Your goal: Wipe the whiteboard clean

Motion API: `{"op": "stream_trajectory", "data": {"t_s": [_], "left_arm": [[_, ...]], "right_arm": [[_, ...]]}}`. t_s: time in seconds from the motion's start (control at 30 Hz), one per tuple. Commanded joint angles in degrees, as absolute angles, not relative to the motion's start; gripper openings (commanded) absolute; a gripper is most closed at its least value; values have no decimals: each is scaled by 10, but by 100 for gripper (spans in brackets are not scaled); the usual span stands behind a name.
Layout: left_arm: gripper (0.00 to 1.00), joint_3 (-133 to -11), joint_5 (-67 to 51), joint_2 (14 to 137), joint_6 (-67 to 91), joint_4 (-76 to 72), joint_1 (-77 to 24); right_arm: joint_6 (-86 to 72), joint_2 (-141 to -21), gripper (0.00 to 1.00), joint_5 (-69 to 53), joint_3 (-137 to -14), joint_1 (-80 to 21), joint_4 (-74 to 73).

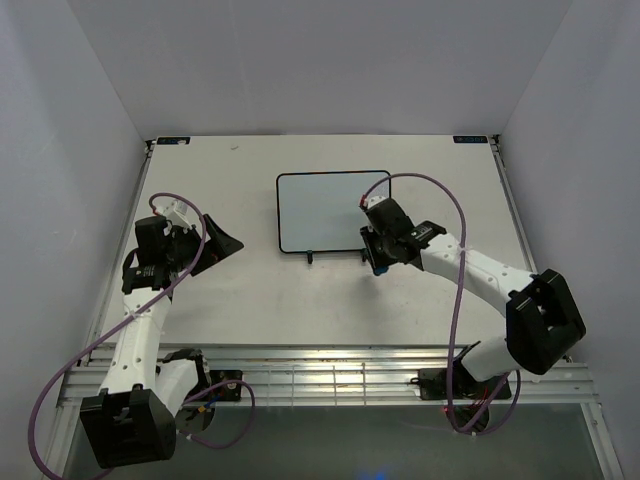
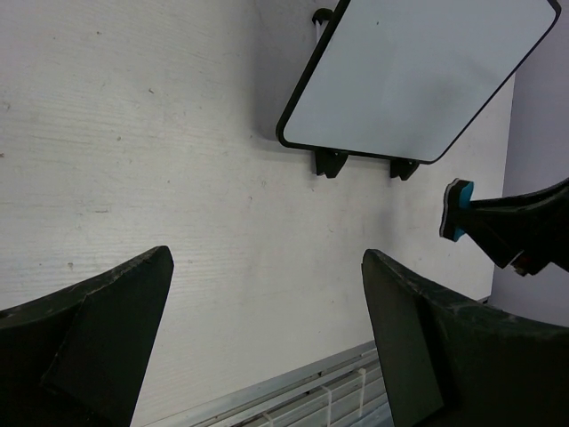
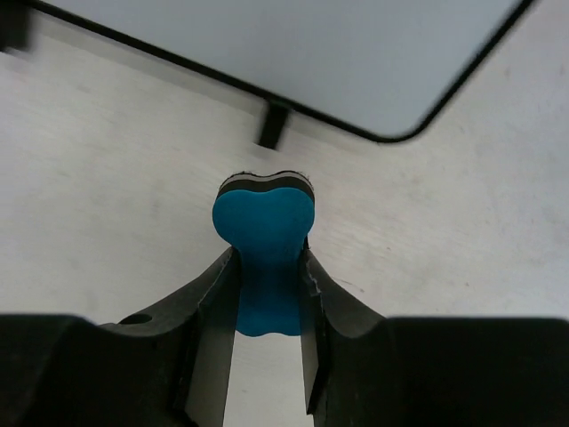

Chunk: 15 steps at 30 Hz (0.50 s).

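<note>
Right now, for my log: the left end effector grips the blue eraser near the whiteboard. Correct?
No: the right end effector grips the blue eraser near the whiteboard, as the right wrist view shows. The left end effector is open.

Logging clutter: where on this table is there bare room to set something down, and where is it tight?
Bare table lies between the open left gripper and the whiteboard, and along the near strip between the arms. The far strip behind the board is free too. Crowded: the board's near right corner, where the right gripper holds the blue eraser.
</note>
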<state>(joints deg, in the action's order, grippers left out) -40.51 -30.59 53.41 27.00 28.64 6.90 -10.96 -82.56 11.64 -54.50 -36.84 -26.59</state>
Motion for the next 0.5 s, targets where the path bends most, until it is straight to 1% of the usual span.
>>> {"op": "stream_trajectory", "data": {"t_s": [0.0, 0.07, 0.13, 0.3, 0.33, 0.43, 0.47], "left_arm": [[98, -401, -302, 521, 270, 279, 67], [98, -401, -299, 517, 271, 280, 67], [98, -401, -294, 515, 272, 281, 67], [98, -401, -277, 505, 275, 286, 68], [98, -401, -274, 504, 276, 286, 67], [98, -402, -275, 506, 276, 287, 68], [98, -401, -274, 508, 276, 287, 68]], "right_arm": [[-134, -818, 27, 130, -649, -417, -262], [-123, -854, 27, 129, -690, -446, -242], [-95, -913, 27, 164, -757, -475, -227], [-62, -1048, 27, 317, -900, -519, -223], [-61, -1067, 27, 330, -946, -529, -226], [-49, -1145, 27, 369, -1026, -539, -268], [-45, -1163, 27, 373, -1078, -540, -282]]}}
